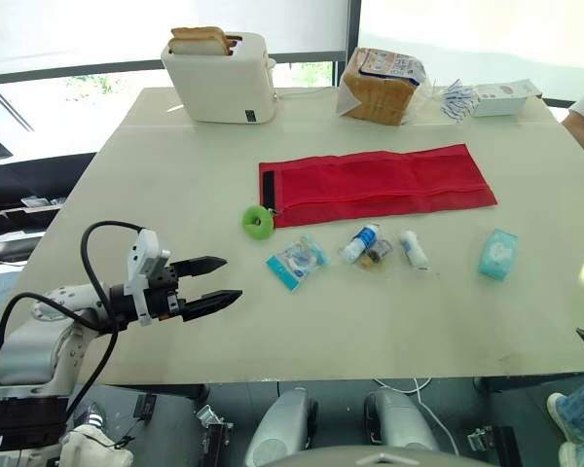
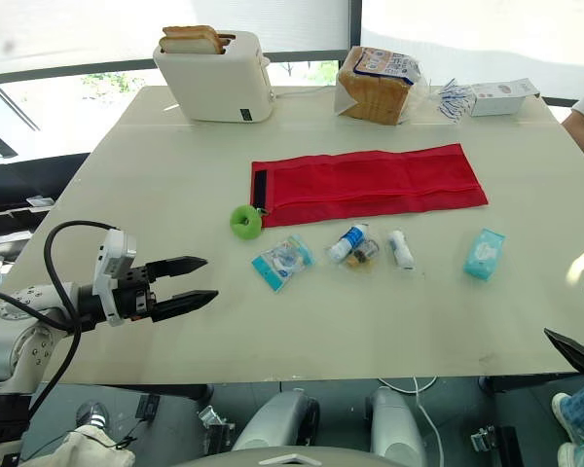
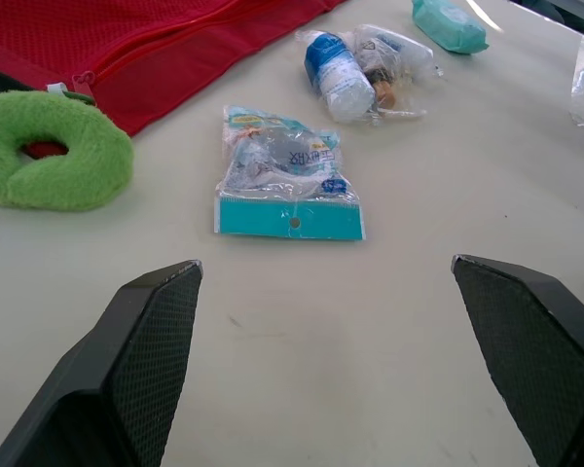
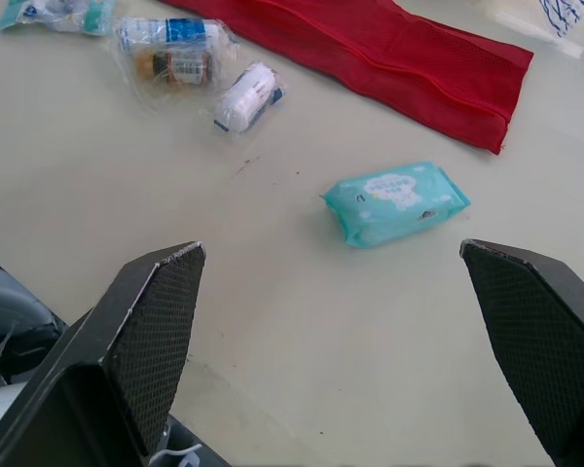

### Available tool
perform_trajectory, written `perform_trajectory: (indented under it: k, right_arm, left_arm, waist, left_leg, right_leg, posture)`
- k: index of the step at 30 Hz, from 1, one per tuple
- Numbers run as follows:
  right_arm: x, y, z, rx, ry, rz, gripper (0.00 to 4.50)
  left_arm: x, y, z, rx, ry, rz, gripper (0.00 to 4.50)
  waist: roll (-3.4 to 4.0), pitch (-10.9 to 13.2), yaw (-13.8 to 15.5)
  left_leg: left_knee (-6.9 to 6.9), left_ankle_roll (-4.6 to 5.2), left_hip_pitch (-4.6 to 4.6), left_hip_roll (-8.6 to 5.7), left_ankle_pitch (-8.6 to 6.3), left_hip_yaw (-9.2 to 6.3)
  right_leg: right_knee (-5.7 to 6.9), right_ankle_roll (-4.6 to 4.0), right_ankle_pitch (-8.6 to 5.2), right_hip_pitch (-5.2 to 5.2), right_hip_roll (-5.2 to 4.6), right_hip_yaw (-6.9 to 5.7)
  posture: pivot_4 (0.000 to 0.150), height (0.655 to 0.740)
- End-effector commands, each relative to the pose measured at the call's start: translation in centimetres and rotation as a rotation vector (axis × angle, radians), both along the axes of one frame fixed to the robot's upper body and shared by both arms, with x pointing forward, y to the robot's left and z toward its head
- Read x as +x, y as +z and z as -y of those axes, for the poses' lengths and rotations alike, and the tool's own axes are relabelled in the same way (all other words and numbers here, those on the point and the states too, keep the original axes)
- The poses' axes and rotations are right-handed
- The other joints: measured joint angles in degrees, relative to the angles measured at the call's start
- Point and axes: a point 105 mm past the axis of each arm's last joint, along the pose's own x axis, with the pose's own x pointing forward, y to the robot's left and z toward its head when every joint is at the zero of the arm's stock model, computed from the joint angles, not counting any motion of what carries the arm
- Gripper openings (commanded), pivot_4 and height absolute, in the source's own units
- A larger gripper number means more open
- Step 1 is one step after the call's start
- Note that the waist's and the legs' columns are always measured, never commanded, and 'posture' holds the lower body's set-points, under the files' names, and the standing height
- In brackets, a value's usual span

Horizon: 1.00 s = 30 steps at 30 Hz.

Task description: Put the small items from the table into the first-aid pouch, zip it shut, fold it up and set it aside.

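Left jaws and right jaws both stood apart; the left probably needed to drop low and pinch the flat teal sachet (image 3: 290, 175) squarely across its edges.

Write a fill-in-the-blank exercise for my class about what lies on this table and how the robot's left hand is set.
1. The first-aid pouch lies flat and unfolded; its colour is ____.
2. The fluffy ring at the pouch's black-edged end is ____ in colour.
3. The left hand holds nothing; its fingers are ____.
4. Bread slices stand in the white ____ at the far edge of the table.

Missing words: red, green, open, toaster.
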Motion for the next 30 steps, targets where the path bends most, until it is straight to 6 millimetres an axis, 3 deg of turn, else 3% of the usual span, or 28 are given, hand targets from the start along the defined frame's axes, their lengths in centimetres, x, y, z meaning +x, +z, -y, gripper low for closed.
perform_trajectory:
  k: [1, 7, 11, 17, 23, 30]
  right_arm:
    - [-0.2, 1.0, -0.3, -0.006, 0.007, 0.049, 4.5]
    - [0.7, 2.2, -3.5, 0.046, 0.089, 0.126, 4.5]
    - [1.1, 4.4, -8.0, 0.112, 0.241, 0.199, 4.5]
    - [-0.3, 4.5, -13.5, 0.112, 0.523, 0.074, 4.5]
    - [0.1, 4.5, -15.2, 0.086, 0.592, 0.061, 4.5]
    - [0.5, 4.7, -15.8, 0.093, 0.594, 0.092, 4.5]
  left_arm:
    - [0.5, 0.0, -0.4, 0.025, 0.005, 0.028, 4.38]
    - [1.9, -0.4, -0.8, 0.046, -0.031, 0.028, 4.38]
    - [3.4, 0.1, -0.9, 0.102, -0.078, -0.067, 4.38]
    - [5.9, 2.3, 1.2, 0.1, -0.223, -0.23, 4.38]
    - [8.0, 2.6, 5.2, 0.178, -0.349, -0.344, 4.38]
    - [10.4, 2.1, 8.5, 0.226, -0.346, -0.396, 4.38]
  waist:
    - [0.0, 0.0, 0.01]
    - [0.01, 0.01, 0.0]
    - [-0.06, 0.05, 0.05]
    - [-0.09, 0.05, 0.18]
    - [-0.38, 0.21, -0.15]
    - [-0.66, 0.36, -0.14]
  left_leg:
    - [0.0, 0.0, 0.0, 0.0, 0.0, 0.0]
    - [-0.02, 0.0, -0.01, 0.0, 0.0, -0.02]
    - [-0.01, -0.01, -0.07, 0.0, 0.01, -0.03]
    - [0.0, -0.01, -0.13, -0.05, 0.02, -0.15]
    - [0.4, -0.05, -0.26, -0.11, 0.05, -0.28]
    - [0.55, -0.05, -0.42, -0.14, 0.05, -0.47]
  right_leg:
    - [0.0, 0.0, 0.0, 0.0, 0.0, 0.0]
    - [0.0, 0.0, 0.0, -0.02, 0.01, -0.03]
    - [-0.01, 0.01, 0.01, -0.07, 0.0, -0.05]
    - [0.04, 0.0, 0.03, -0.1, 0.02, -0.18]
    - [0.08, 0.03, 0.03, -0.02, 0.13, -0.32]
    - [0.09, 0.04, 0.03, -0.02, 0.14, -0.48]
  posture:
    - [0.15, 0.74]
    - [0.15, 0.74]
    - [0.15, 0.74]
    - [0.15, 0.74]
    - [0.15, 0.74]
    - [0.15, 0.74]
